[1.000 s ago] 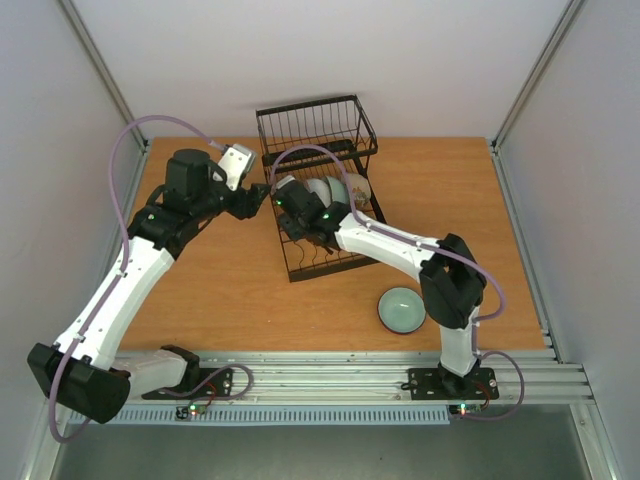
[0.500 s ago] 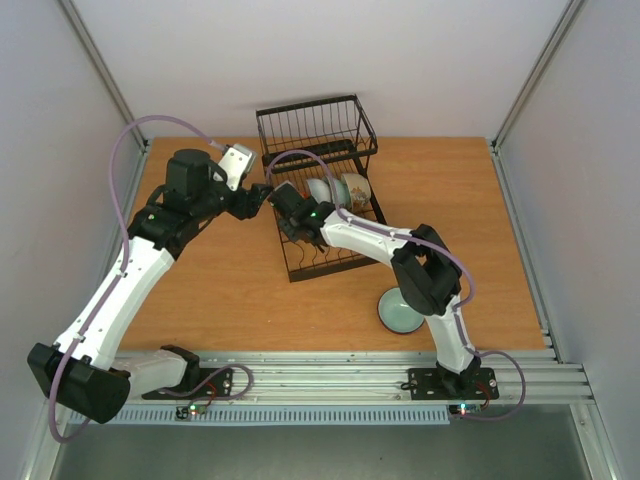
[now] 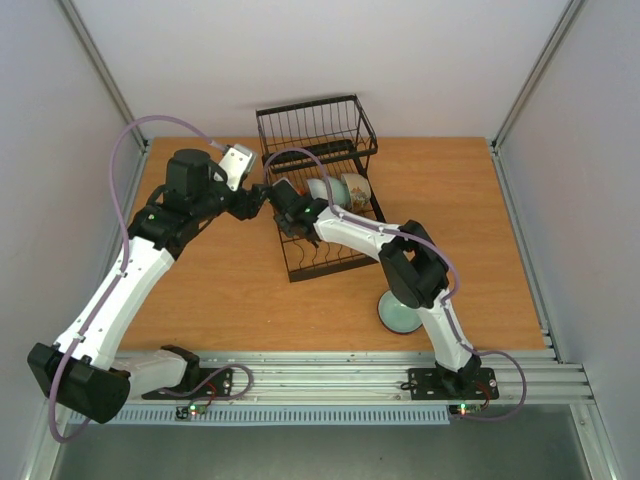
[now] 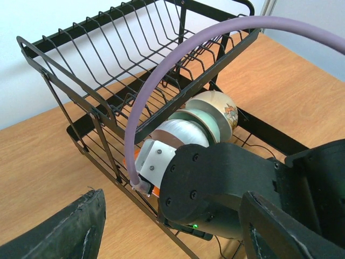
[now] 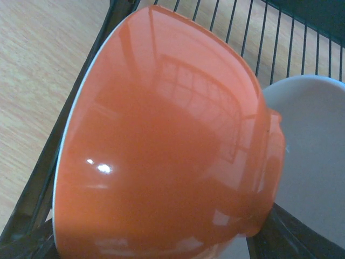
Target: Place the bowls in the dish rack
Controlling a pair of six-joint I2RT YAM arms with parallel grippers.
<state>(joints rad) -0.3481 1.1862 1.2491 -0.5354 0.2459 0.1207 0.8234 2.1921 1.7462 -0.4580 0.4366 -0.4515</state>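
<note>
Right jaws around orange bowl [image 5: 167, 145]

Left arm stretched up and rightward, elbow high, left gripper [image 4: 167, 226] with fingers spread wide apart, nothing between them. Right arm bent sharply at the elbow, reaching far left; right gripper [image 3: 282, 200] open wide around the orange bowl.

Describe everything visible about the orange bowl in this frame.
The orange bowl is glossy, ceramic-looking, with a white rim line and a short foot ring. It is tipped on edge over the black wire dish rack, outside facing the right wrist camera, beside a pale bowl. In the left wrist view only an orange sliver shows behind the right gripper. Whether the fingers grip it cannot be seen.
</note>
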